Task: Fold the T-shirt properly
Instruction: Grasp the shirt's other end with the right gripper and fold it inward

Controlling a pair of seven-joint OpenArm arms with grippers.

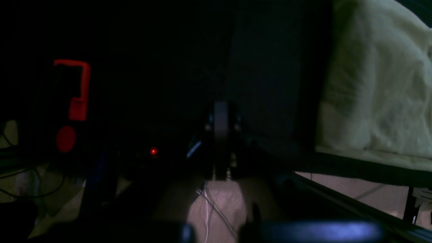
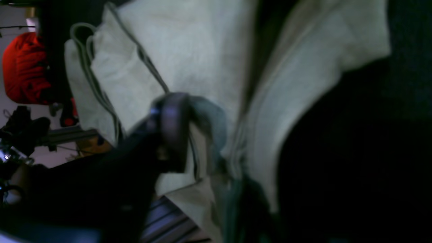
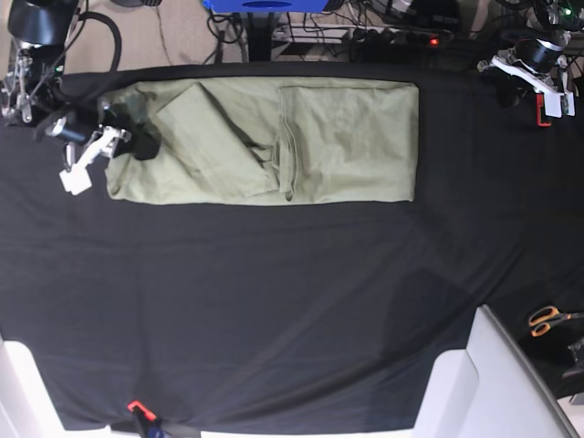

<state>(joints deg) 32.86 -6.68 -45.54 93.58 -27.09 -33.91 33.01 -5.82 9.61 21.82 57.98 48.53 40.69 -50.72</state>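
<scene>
The pale sage-green T-shirt (image 3: pixel 347 137) lies as a long folded band across the far part of the black-covered table (image 3: pixel 274 301). My right gripper (image 3: pixel 137 141) sits on the shirt's left end. In the blurred right wrist view its fingers (image 2: pixel 173 118) are about half open and closing on the pale cloth (image 2: pixel 189 44), and the ribbed neck (image 2: pixel 81 33) shows at upper left. My left gripper (image 3: pixel 507 84) is at the far right corner, off the shirt. In the dark left wrist view it (image 1: pixel 221 145) looks shut and empty, with the shirt (image 1: pixel 378 84) off to its right.
Orange-handled scissors (image 3: pixel 547 319) lie at the right edge. A white object (image 3: pixel 474 383) stands at the front right corner. A small red piece (image 3: pixel 543 109) hangs by the left arm. A red clip (image 3: pixel 135 406) sits on the front edge.
</scene>
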